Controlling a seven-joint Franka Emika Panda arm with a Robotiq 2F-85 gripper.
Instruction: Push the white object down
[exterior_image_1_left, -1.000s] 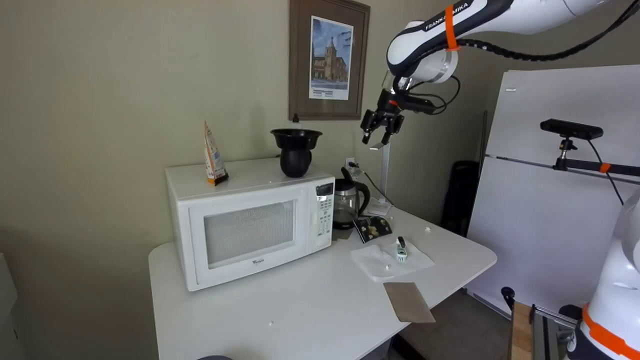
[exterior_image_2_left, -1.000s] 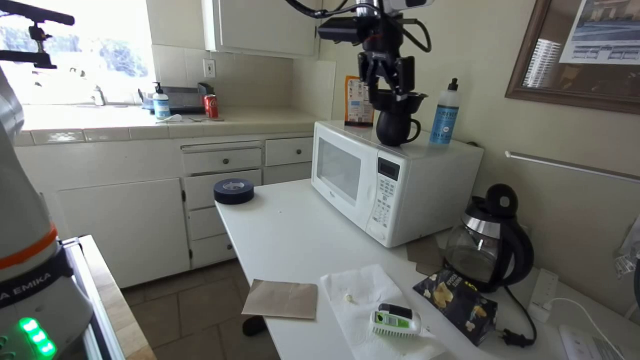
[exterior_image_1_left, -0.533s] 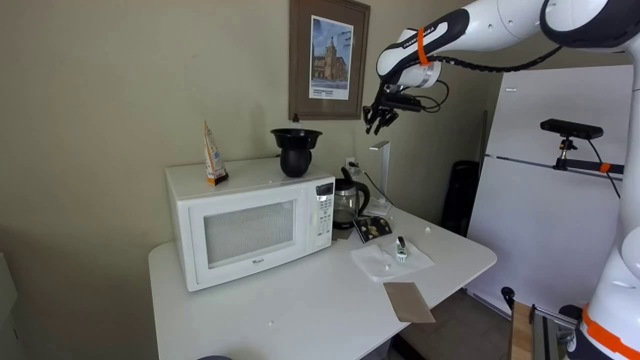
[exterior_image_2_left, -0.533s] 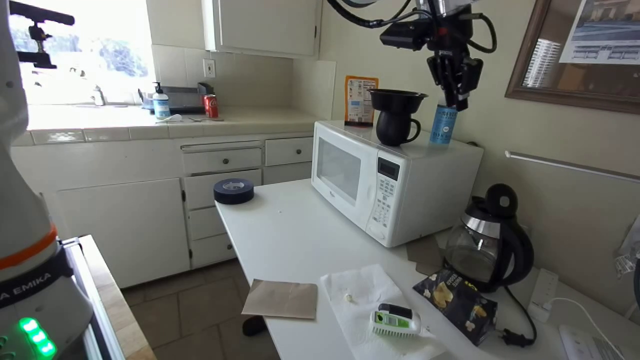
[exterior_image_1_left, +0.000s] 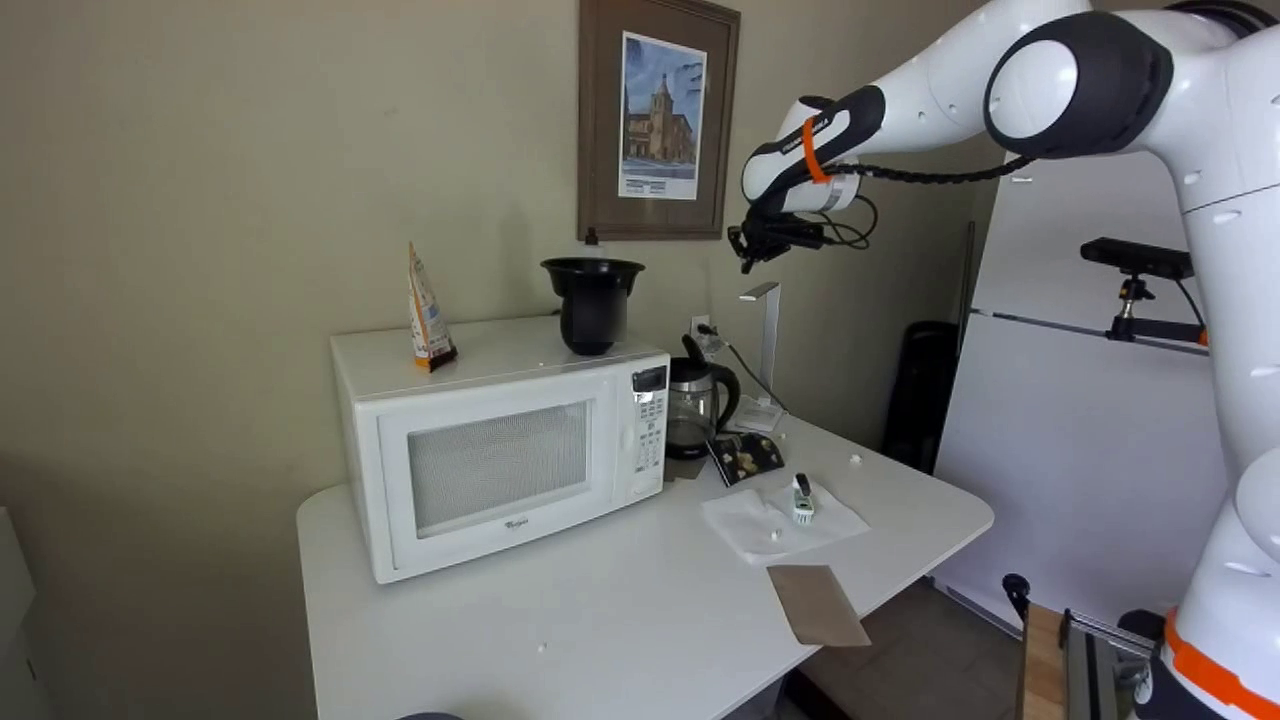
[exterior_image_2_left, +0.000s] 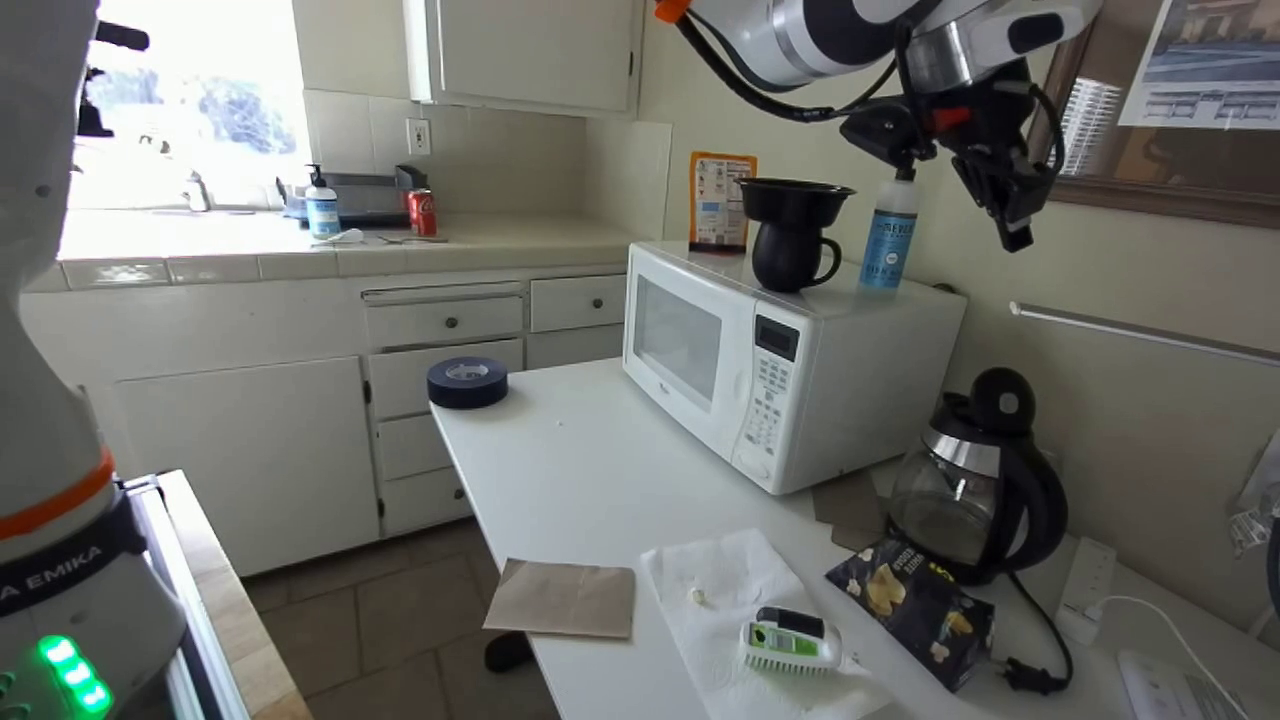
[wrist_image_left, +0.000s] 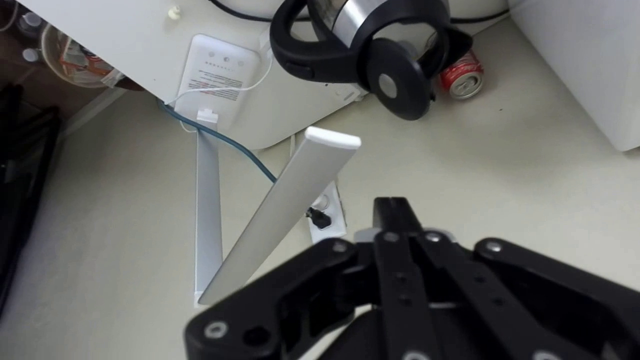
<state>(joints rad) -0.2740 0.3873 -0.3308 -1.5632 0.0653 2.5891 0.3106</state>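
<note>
My arm (exterior_image_1_left: 925, 105) climbs from its base (exterior_image_1_left: 1230, 600) at the right, turns over at the elbow (exterior_image_1_left: 1035, 90) high up, and from there slopes down to the left in an exterior view, with a dark cable (exterior_image_1_left: 930, 178) slung beneath and an orange strap (exterior_image_1_left: 812, 150) round it close to the wrist. The wrist bends so that my end effector (exterior_image_2_left: 1018, 240) points down; in an exterior view its tips slant toward the lower right. The wrist view shows my two fingers (wrist_image_left: 382, 215) together, their tips meeting. I hold them in front of the wall (exterior_image_1_left: 230, 200), higher than the white desk lamp (exterior_image_1_left: 770, 335), which stands at the far edge of the desk (exterior_image_1_left: 600, 620), right of the electric kettle (exterior_image_1_left: 687, 375) in an exterior view. In both exterior views a gap shows between my fingertips and the lamp's head (exterior_image_2_left: 1140, 333), the head lying lower. In the wrist view that head runs aslant to the left of my fingers, with the lamp's post (wrist_image_left: 207, 210) farther left, meeting it at the bottom. Left of the kettle in both exterior views sits the microwave (exterior_image_1_left: 610, 440), carrying an upright pouch (exterior_image_2_left: 720, 200), a black mug (exterior_image_2_left: 785, 258) with a black bowl (exterior_image_2_left: 795, 203) on it, and a blue-labelled bottle (exterior_image_2_left: 888, 245). Nearer, on the desk's right part, lie a black snack bag (exterior_image_1_left: 745, 457), a white paper towel (exterior_image_1_left: 735, 520) with a brush (exterior_image_1_left: 803, 507) on it, and a piece of brown paper (exterior_image_1_left: 820, 605) jutting past the near edge.
</note>
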